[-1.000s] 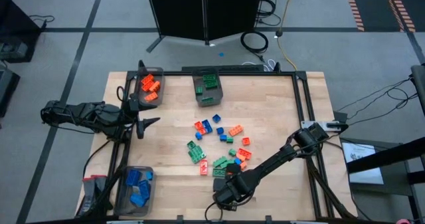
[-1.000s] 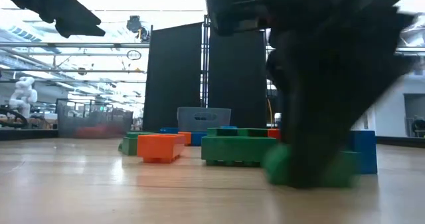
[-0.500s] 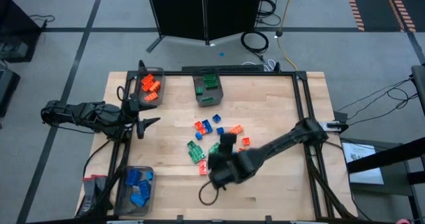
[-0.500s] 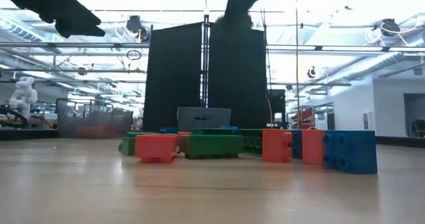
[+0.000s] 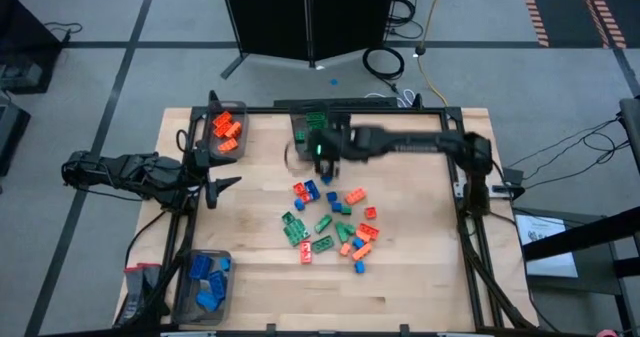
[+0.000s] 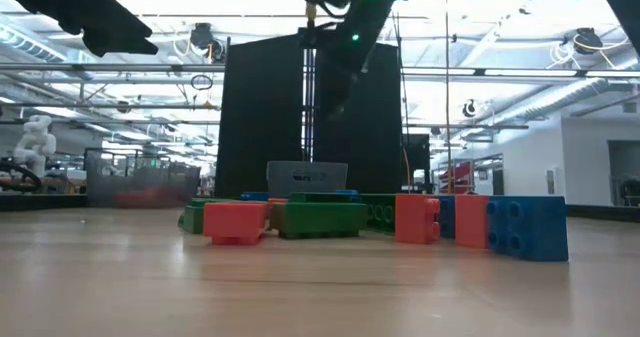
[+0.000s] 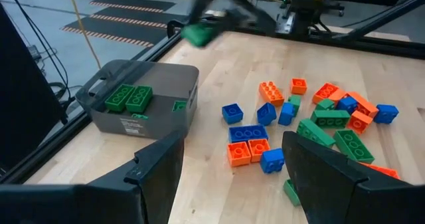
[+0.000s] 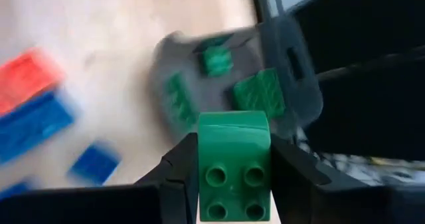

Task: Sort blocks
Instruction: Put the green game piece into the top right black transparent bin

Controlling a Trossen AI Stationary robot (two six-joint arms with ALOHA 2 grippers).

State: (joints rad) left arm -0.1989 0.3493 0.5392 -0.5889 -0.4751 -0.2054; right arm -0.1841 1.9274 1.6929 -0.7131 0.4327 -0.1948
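Note:
My right gripper (image 5: 320, 153) hangs above the table's far middle, shut on a green block (image 8: 234, 163). It is over the near edge of the dark bin (image 5: 312, 135) that holds green blocks. The left wrist view shows this block (image 7: 196, 34) in the air beyond that bin (image 7: 143, 104). Loose orange, green and blue blocks (image 5: 330, 219) lie on the wood at the middle of the table. My left gripper (image 5: 226, 184) waits open at the table's left edge, touching nothing. My right gripper pinches the green block between its two fingers, one on each of two opposite sides (image 8: 204, 174). A face with several round marks is turned toward the wrist camera. The fingers slant down from the table's right side. The block is lifted clear, above the bin's edge.
A bin with orange blocks (image 5: 226, 129) stands at the far left corner, and one with blue blocks (image 5: 205, 282) at the near left corner. A black rail (image 5: 455, 177) runs along the table's right side. Bare wood lies near the front edge.
My right gripper has risen from the table's near edge and swung fast over the loose pile toward the far edge, up to the bin of green blocks, tipping as it went. The green block has come off the table with it. My left arm has kept still.

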